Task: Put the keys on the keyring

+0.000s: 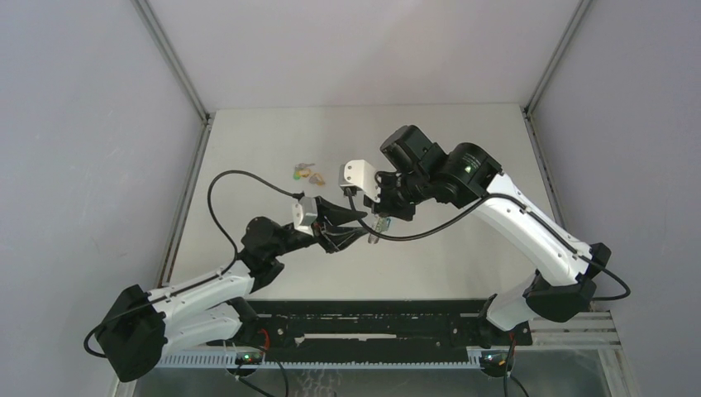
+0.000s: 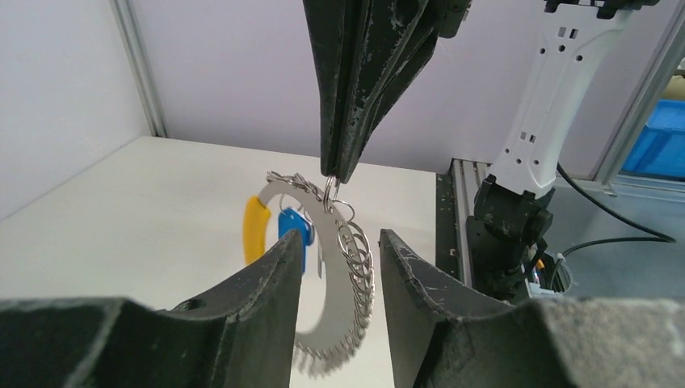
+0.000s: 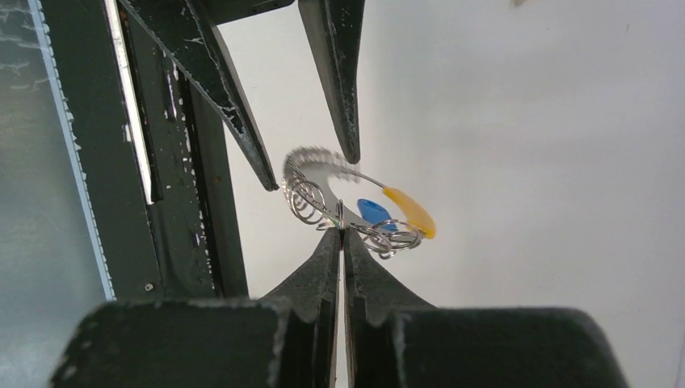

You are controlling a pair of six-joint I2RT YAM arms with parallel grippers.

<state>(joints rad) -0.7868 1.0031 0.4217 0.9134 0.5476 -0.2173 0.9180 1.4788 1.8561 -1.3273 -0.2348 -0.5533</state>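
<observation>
At the left, the white table (image 1: 463,141) met the grey wall along a metal rail. A cluster of loose keys (image 1: 307,174) lay far from me, left of centre, with bare surface around it. My left gripper (image 2: 339,242) stood part-way open over mid-table, a finger on either side of the keyring (image 2: 357,271); I could not tell whether they touched it. The ring hung in the air carrying a yellow key (image 2: 255,230) and a blue key (image 2: 292,230). My right gripper (image 3: 341,234) pinched its top edge, fully closed. To the right lay open table.
</observation>
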